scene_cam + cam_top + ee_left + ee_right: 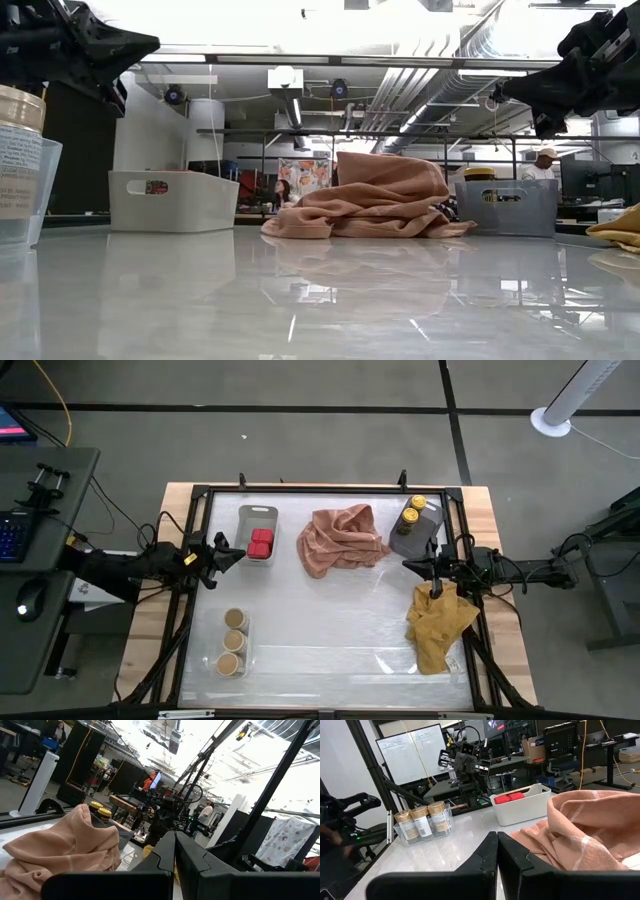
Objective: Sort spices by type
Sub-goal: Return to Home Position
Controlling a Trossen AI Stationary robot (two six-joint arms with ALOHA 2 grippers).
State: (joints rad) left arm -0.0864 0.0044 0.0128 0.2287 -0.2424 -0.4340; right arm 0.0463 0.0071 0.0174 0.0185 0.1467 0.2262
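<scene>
Three round tan-lidded jars [234,640] in clear tray [248,652], bench's [330,650] front-left corner, two boxy red cans [261,542] in white bin [257,512] back-left, two yellow-lidded jars [414,508] in grey bin [420,541] back-right, left gripper [236,555] and right gripper [408,565] closed, empty.

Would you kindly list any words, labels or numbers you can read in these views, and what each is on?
None can be read for certain.
Labels on the tan-lidded jars: print too small to read.
Label on the nearest jar in the low view: blurred.
Whiteboard behind: faint marks, unreadable.
Poster in the room: blurred.
</scene>
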